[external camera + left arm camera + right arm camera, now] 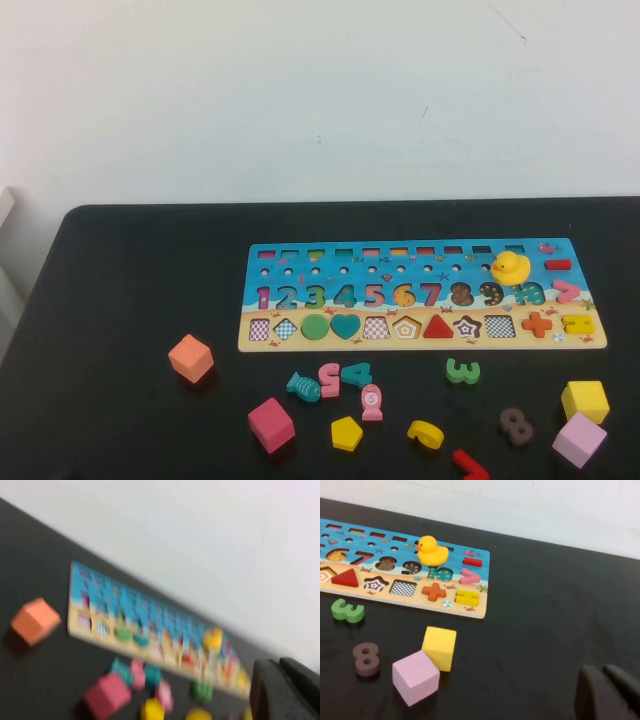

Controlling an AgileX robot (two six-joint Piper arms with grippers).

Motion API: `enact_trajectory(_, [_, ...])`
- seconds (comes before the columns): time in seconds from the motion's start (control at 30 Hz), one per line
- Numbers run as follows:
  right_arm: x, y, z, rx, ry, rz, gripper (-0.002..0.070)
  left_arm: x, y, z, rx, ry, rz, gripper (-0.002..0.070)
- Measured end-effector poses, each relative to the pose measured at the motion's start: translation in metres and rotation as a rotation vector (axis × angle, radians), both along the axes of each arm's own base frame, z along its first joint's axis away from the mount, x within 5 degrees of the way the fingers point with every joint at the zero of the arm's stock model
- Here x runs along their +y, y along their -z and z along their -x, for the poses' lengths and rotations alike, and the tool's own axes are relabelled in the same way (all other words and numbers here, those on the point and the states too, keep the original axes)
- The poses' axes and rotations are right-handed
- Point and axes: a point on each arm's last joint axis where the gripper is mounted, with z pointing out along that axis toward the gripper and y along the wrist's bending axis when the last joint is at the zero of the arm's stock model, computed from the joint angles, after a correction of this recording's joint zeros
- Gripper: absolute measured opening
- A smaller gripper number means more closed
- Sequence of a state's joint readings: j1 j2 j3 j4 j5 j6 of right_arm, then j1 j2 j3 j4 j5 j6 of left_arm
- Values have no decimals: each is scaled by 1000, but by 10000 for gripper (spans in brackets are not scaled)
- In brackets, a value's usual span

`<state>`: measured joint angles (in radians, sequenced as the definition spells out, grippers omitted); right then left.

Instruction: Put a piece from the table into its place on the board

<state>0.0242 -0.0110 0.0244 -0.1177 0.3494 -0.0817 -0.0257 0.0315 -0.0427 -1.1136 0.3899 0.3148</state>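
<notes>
The yellow pentagon piece (pixel 346 433) lies flat on the black table (pixel 120 300) near the front edge, below the board (pixel 420 340). The board's pentagon slot (pixel 405 327) is open, between a checkered slot and the red triangle. In the left wrist view the piece (pixel 152 710) is a blurred yellow blob in front of the board (pixel 80 625). My left gripper (pixel 277 664) is shut and empty, above the table and apart from the pieces. My right gripper (pixel 602 670) is shut and empty over bare table, right of the board (pixel 470 611). Neither gripper shows in the high view.
Loose on the table are an orange cube (pixel 190 357), a dark pink cube (pixel 271 424), a yellow cube (pixel 584 400), a lilac cube (pixel 579 439), a green 3 (pixel 463 371), a brown 8 (pixel 516 424), a curved yellow number (pixel 426 433) and fish pieces (pixel 303 385). A rubber duck (pixel 510 267) sits on the board.
</notes>
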Motion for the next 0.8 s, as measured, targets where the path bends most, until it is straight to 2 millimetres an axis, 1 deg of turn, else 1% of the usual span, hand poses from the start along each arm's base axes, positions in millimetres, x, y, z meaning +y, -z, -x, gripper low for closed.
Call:
enact_trajectory(0.1, [0,0,0,0,0,0,19,-8,-17,-1,54,126,-194,-2])
enact_trajectory(0.17, [0,0,0,0,0,0,19,-10,-33,-3,72,206,-334,-2])
enact_trajectory(0.27, [0,0,0,0,0,0,19,-10,-59,-12,80,296,-561,-2])
enact_trajectory(0.3, [0,0,0,0,0,0,19,-9,-68,-17,78,318,-633,-2])
enact_trajectory(0.33, [0,0,0,0,0,0,19,-7,-85,-30,76,355,-753,-2])
enact_trajectory(0.4, [0,0,0,0,0,0,19,-6,-102,-43,59,387,-852,-2])
enact_trajectory(0.47, [0,0,0,0,0,0,19,-6,-115,-58,56,439,-930,-2])
enact_trajectory(0.63, [0,0,0,0,0,0,19,-12,-132,-99,72,554,-996,-2])
enact_trajectory(0.67, [0,0,0,0,0,0,19,-15,-132,-110,80,583,-1014,-2])
enact_trajectory(0.8, [0,0,0,0,0,0,19,-28,-131,-139,95,681,-1099,-1])
